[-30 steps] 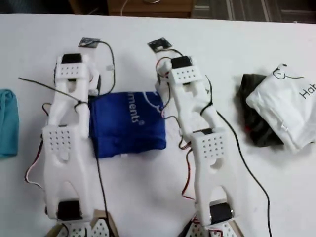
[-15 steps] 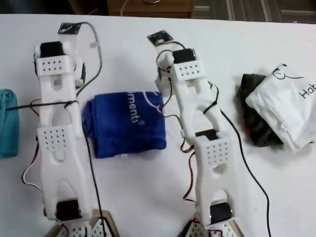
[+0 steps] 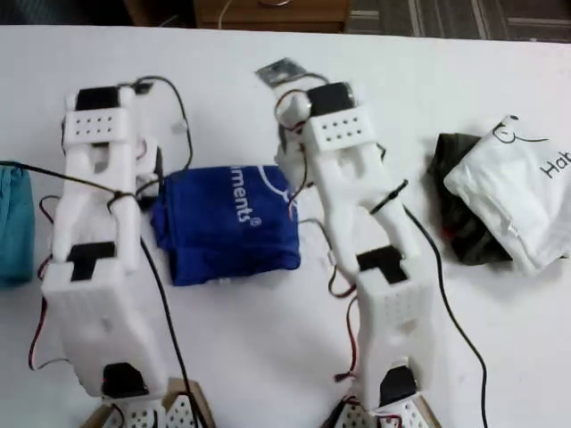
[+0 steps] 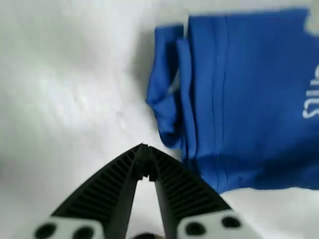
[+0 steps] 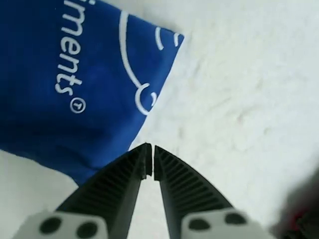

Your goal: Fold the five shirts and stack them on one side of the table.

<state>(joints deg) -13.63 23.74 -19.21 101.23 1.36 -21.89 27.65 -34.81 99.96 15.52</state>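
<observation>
Teal shirt (image 3: pixel 13 227) cut by left edge of high view, white shirt (image 3: pixel 513 201) by right edge; white one lies over dark shirt (image 3: pixel 451 223), hiding most of it. Blue shirt (image 3: pixel 227 227): right arm (image 3: pixel 357 178) covers its far-right corner & part of print; in left wrist view it's blurred & runs off frame. Dark patch w/ red speck (image 5: pixel 305 204) at corner of right wrist view: cut off, can't tell what.

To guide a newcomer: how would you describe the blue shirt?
On the white table, look between the left arm and the right arm. The blue shirt lies folded there. Only it is dark blue with white print, unlike the teal shirt, white shirt and dark shirt.
</observation>
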